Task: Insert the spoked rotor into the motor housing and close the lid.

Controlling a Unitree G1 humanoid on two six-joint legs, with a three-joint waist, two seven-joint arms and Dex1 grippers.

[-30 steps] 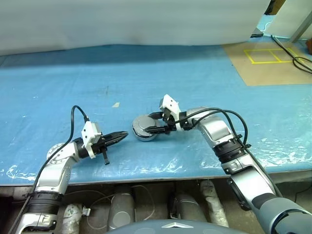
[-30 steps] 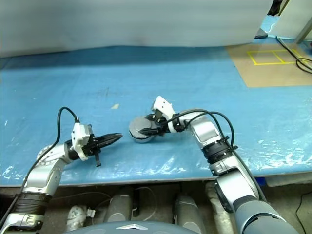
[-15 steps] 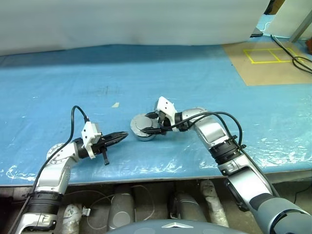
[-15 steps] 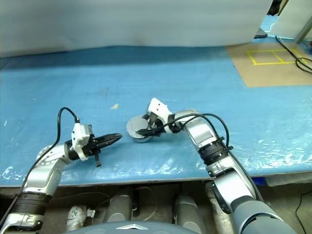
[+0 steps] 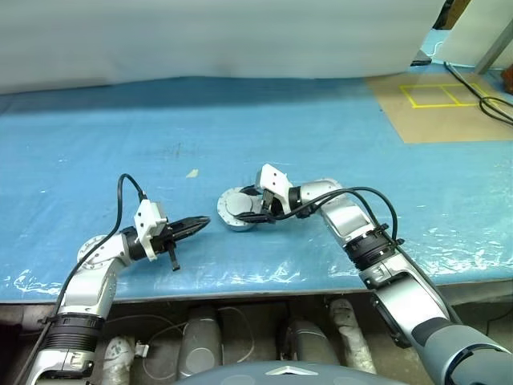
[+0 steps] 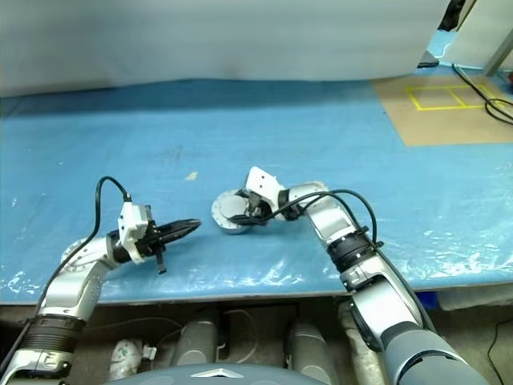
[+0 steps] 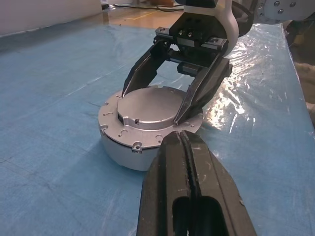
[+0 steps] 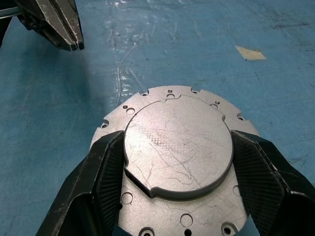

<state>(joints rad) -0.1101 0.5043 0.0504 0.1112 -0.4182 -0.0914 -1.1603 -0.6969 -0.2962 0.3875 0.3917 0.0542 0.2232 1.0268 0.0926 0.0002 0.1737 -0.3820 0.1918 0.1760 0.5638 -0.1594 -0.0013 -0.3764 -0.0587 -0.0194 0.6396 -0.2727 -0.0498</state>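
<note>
Two hands are in play, but only your right hand is working: its fingers stand wide, pressed to either side of the lid's raised plain grey centre. The lid sits flat on the motor housing, which rests on the blue tabletop in front of you. That straddling hold looks meant for seating or aligning the lid on the housing. The spoked rotor cannot be seen; it is probably already inside. Your left hand has its fingers pressed together, holding nothing, hovering just beside the housing and pointing at it, likely waiting to steady it. Judge the closing as nearly finished; check the lid sits flush.
</note>
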